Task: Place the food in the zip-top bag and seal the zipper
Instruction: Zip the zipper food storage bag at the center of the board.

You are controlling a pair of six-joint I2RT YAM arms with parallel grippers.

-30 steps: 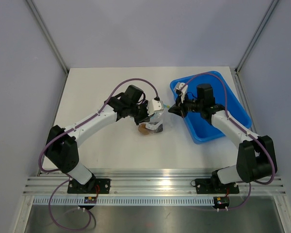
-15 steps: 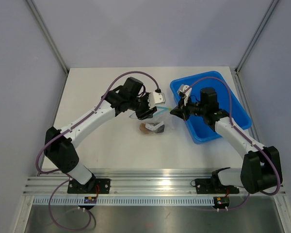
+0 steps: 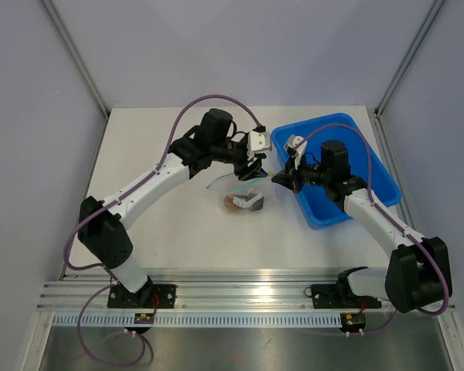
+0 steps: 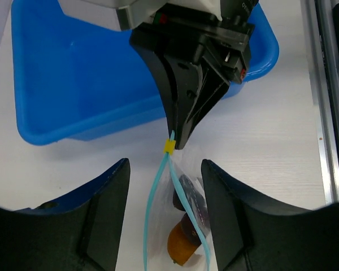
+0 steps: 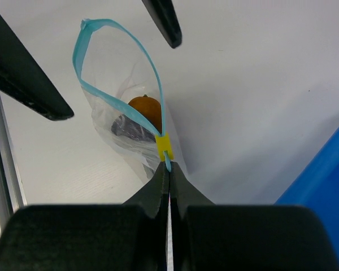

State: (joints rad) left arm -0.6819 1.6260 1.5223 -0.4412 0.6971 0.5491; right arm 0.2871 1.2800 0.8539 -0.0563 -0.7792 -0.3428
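Note:
The zip-top bag [image 3: 245, 193] hangs from my right gripper over the white table with its mouth gaping. The food sits inside it: an orange-brown piece [image 5: 146, 107] and dark pieces [image 4: 193, 197] beside it. The teal zipper [image 5: 88, 25] forms an open loop with a yellow slider [image 5: 164, 148] at one end. My right gripper [image 5: 168, 167] is shut on the zipper end just behind that slider. My left gripper [image 4: 165, 165] hovers open above the bag, one finger [image 4: 101, 214] on each side of the zipper [image 4: 148, 214], touching nothing.
A big blue tray [image 3: 356, 151] stands at the right, just behind the right gripper [image 3: 275, 178]. The left gripper [image 3: 253, 171] hangs close to it over the bag. Metal frame posts rise at the back corners.
The left gripper has opened, let go of the bag and lifted up and back toward the tray. The bag still hangs over the table. The right gripper kept its hold.

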